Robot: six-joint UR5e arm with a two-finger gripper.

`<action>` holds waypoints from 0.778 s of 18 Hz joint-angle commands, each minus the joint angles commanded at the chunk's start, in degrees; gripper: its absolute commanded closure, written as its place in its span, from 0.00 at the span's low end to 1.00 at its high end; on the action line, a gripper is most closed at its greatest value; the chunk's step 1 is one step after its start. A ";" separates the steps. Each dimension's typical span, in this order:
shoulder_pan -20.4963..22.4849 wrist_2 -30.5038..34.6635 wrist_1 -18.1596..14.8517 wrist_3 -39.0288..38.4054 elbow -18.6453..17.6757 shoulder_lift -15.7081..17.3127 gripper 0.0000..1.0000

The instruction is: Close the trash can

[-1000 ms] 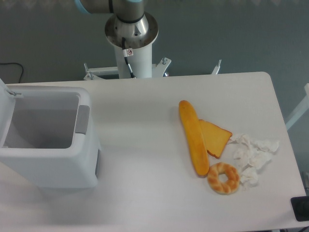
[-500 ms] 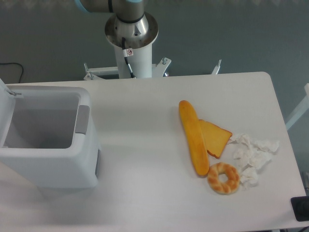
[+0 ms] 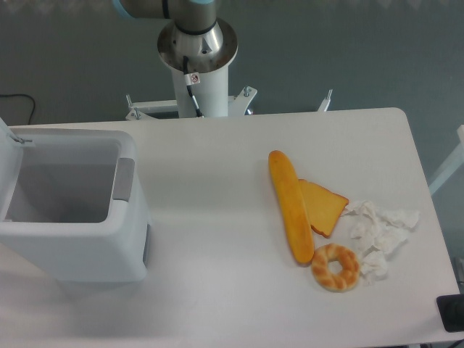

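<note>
Camera view is showing the trash can (image 3: pixel 72 239) sitting open at the left edge of the white counter (image 3: pixel 217 217), its lid (image 3: pixel 6 148) standing up at the far left. The end effector is not appearing anywhere, so its state cannot be told. A baguette (image 3: pixel 290 205), toast slice (image 3: pixel 325 206), bagel (image 3: pixel 336 267) and crumpled paper (image 3: pixel 380 235) are lying together at the right.

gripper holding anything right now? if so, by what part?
Cannot be told: the gripper is out of frame. The trash can stands open, and the toast slice touches the baguette.

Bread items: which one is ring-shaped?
The bagel-like ring, nearest the table's front edge, beside the crumpled tissue. The long loaf is a straight stick; the toast slice is flat and wedge-like.
</note>
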 joint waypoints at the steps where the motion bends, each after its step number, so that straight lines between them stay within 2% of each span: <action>1: 0.00 0.00 0.00 -0.09 0.09 -0.35 0.00; 14: 0.35 0.26 0.09 0.17 0.62 -1.23 0.00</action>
